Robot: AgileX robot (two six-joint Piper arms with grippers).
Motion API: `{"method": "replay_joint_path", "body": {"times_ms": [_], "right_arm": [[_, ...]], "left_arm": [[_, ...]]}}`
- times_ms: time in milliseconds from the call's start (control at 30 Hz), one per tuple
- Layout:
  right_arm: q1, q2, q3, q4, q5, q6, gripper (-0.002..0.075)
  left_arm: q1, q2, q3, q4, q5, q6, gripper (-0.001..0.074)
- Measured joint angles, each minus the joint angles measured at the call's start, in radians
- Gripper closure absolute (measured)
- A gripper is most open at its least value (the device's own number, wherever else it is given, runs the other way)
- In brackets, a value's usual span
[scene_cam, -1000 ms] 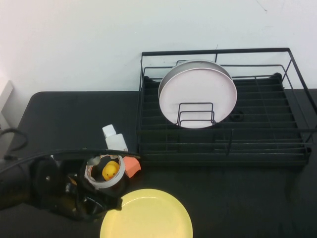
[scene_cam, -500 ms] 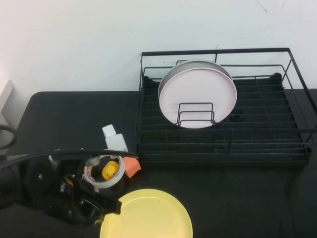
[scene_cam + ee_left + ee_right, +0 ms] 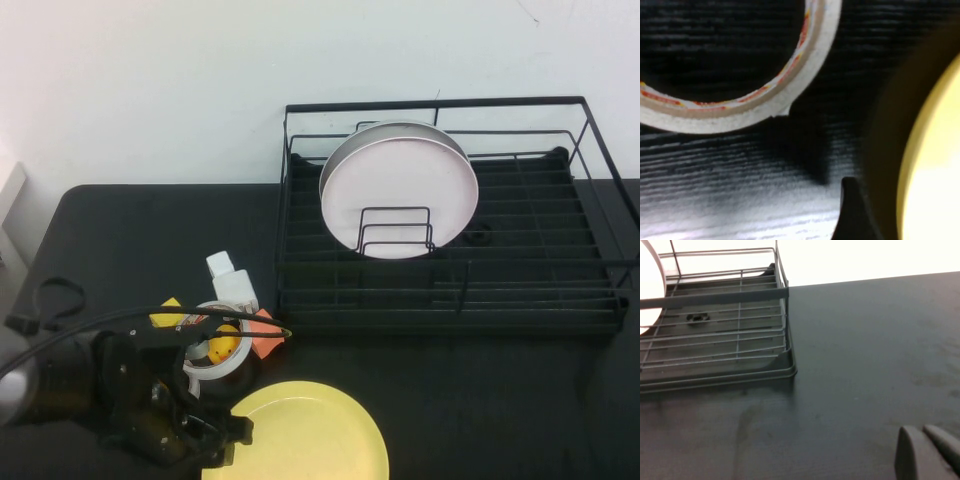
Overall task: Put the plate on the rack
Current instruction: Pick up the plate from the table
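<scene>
Left end effector (image 3: 215,440) low at the near-left tabletop (image 3: 120,230) edge beside the yellow plate (image 3: 300,435), part open; right end effector (image 3: 927,452) fingers together, past the rack (image 3: 450,225).

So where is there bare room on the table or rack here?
Free: the rack floor right of the pink plate, and the table right of the yellow plate. Crowded: the tape roll, bottle and left gripper by that plate's left edge. The right gripper hangs over bare table.
</scene>
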Motion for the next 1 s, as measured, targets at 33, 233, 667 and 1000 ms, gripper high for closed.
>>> {"method": "replay_joint_path", "body": {"times_ms": [33, 233, 667, 1000], "right_arm": [[0.0, 0.0, 0.0, 0.005, 0.0, 0.0, 0.0728], [0.0, 0.0, 0.0, 0.009, 0.0, 0.0, 0.0728], [0.0, 0.0, 0.0, 0.009, 0.0, 0.0, 0.0728], [0.0, 0.0, 0.0, 0.009, 0.0, 0.0, 0.0728]], "left_arm": [[0.0, 0.012, 0.0, -0.015, -0.011, 0.0, 0.0337], [0.0, 0.064, 0.0, -0.072, -0.052, 0.0, 0.0337], [0.0, 0.09, -0.007, -0.13, -0.118, 0.011, 0.0686], [0.0, 0.098, -0.007, -0.409, -0.071, 0.255, 0.0729]]}}
